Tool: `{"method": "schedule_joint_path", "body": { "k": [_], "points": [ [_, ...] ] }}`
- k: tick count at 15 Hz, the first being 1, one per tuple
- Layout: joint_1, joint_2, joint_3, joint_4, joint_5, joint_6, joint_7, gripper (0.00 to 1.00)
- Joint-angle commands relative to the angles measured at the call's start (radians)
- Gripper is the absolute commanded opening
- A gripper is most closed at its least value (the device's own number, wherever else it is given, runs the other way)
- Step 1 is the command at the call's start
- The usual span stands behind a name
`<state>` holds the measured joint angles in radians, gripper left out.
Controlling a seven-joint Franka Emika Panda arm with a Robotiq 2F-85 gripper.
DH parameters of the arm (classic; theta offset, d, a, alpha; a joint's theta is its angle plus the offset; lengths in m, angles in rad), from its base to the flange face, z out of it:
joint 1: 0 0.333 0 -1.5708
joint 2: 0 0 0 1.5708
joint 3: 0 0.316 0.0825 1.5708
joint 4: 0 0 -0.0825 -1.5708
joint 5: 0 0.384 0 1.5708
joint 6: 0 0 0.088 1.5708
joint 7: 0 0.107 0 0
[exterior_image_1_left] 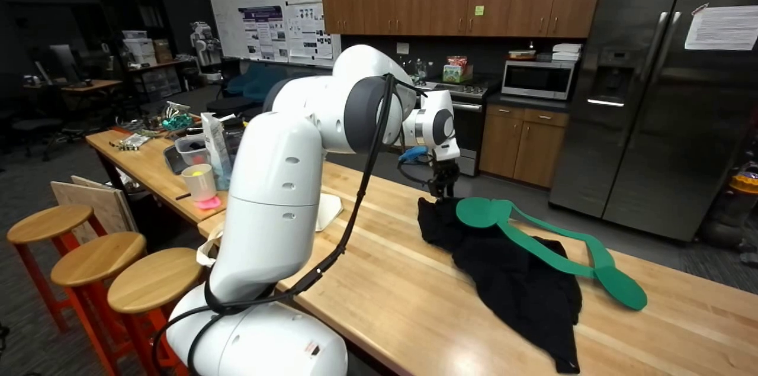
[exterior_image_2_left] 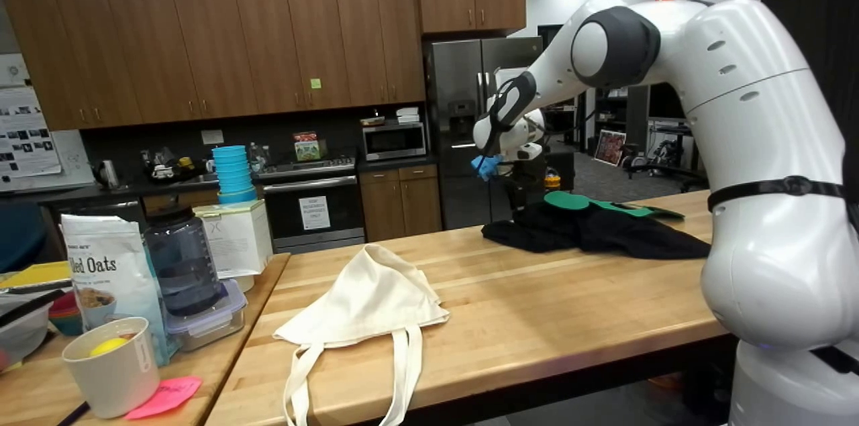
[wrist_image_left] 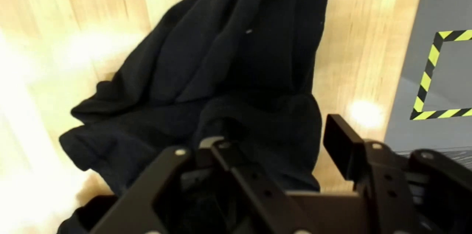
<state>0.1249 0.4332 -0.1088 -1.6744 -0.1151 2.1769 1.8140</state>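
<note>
Robot gripper [wrist_image_left: 278, 140], jaws parted, straddles an edge of crumpled black fabric [exterior_image_1_left: 515, 281] on a wooden table [exterior_image_1_left: 379, 269]; a green strap-like piece [exterior_image_1_left: 545, 250] lies partly over the fabric, and a cream tote bag [exterior_image_2_left: 369, 298] rests well apart.

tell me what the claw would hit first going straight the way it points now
Most likely the black cloth: in an exterior view the claw points down at one end of it. Depth is unclear; in the wrist view one finger appears past its edge, over the tabletop.
</note>
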Motion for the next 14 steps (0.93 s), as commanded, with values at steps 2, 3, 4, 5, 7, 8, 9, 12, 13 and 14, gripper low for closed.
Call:
{"method": "schedule_joint_path", "body": {
  "k": [2,3,4,5,7,8,9,12,13,14],
  "points": [
    [-0.028,0.046,-0.010,0.036,-0.011,0.003,-0.017,0.21],
    [-0.035,0.053,-0.014,0.032,-0.009,0.014,-0.023,0.15],
    [-0.038,0.061,-0.018,0.034,-0.008,0.016,-0.024,0.06],
    [-0.044,0.073,-0.022,0.039,-0.008,0.020,-0.026,0.01],
    [-0.060,0.089,-0.031,0.036,-0.007,0.037,-0.034,0.00],
    [-0.065,0.095,-0.033,0.041,-0.006,0.042,-0.036,0.00],
    [-0.066,0.099,-0.036,0.040,-0.007,0.052,-0.037,0.02],
    [-0.062,0.081,-0.036,0.017,-0.011,0.090,-0.042,0.02],
    [-0.058,0.062,-0.030,-0.001,-0.010,0.102,-0.054,0.02],
    [-0.053,0.049,-0.025,-0.015,-0.009,0.119,-0.067,0.02]
  ]
}}
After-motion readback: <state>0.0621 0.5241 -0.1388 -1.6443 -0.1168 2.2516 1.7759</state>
